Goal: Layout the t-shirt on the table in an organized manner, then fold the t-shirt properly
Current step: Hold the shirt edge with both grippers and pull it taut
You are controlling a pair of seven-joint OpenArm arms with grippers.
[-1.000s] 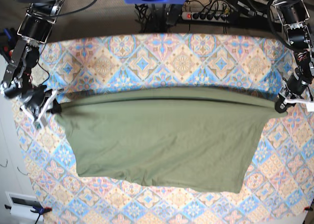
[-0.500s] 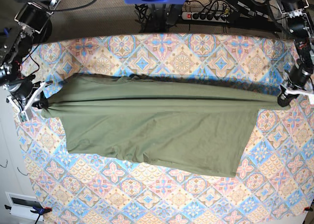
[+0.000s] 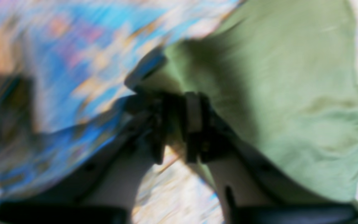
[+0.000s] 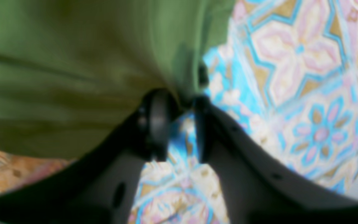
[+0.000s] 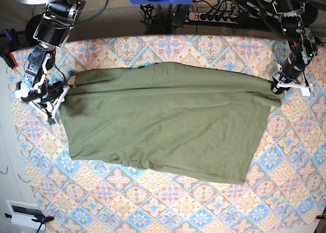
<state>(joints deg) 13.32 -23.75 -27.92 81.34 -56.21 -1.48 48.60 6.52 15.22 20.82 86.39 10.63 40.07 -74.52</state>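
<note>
The olive-green t-shirt lies spread wide across the patterned table, its far edge pulled toward the back. My left gripper is at the shirt's right far corner. In the left wrist view, it is starting to open at a pinch of the shirt well above the table. My right gripper is at the left far corner. In the right wrist view, it is partly open and opening at a bunched edge of the shirt over the table.
A power strip and cables lie behind the table's far edge. A white box sits off the table at the lower left. Bare cloth shows along the front and the far strip.
Both grippers have moved toward the back of the table with the shirt's edge. The doubled-over upper part has opened out, and the shirt now lies flatter and taller.
</note>
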